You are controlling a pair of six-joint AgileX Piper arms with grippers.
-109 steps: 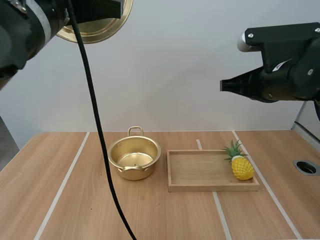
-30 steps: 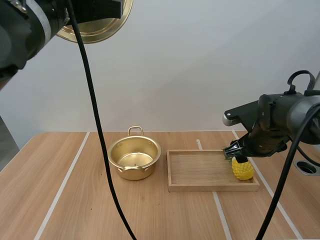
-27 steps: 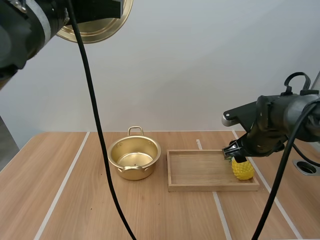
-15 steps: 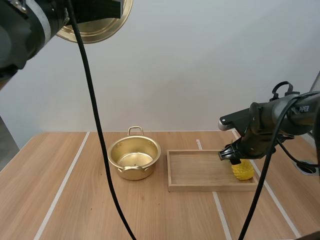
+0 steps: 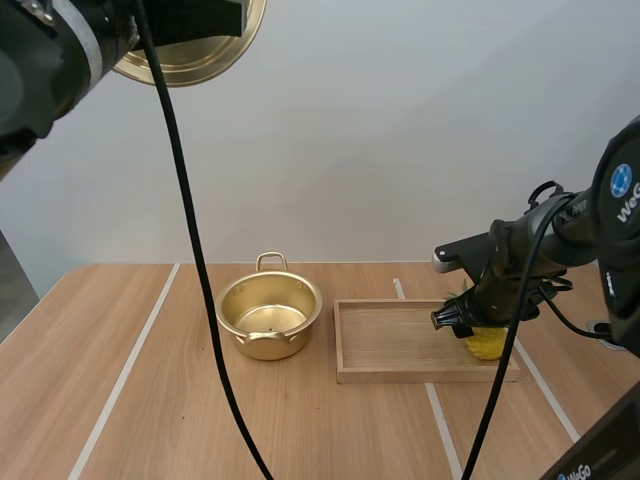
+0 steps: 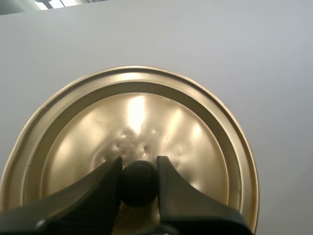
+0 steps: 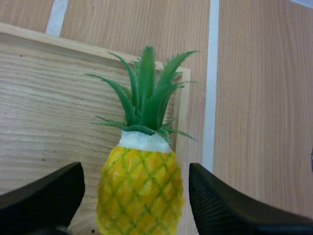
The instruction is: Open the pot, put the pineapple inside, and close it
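Observation:
The gold pot (image 5: 268, 318) stands uncovered on the table, left of the wooden tray (image 5: 400, 375). High above the table's left side, my left gripper (image 6: 139, 169) is shut on the black knob (image 6: 139, 183) of the gold lid (image 6: 132, 127), and that lid (image 5: 195, 50) hangs there. The yellow pineapple (image 5: 487, 345) with green leaves lies at the tray's right end. My right gripper (image 5: 466, 322) is down over it, partly hiding it. In the right wrist view the pineapple (image 7: 142, 191) sits between the open fingers (image 7: 44, 196), which stand apart from it on both sides.
The tray's bare floor (image 7: 54, 112) stretches from the pineapple toward the pot. White stripes (image 5: 125, 375) run across the wooden tabletop. A round hole (image 5: 608, 330) sits at the table's right edge.
My right arm has come down from high over the table and edged left, so its open fingers now straddle the pineapple. The left arm and the lid have not moved.

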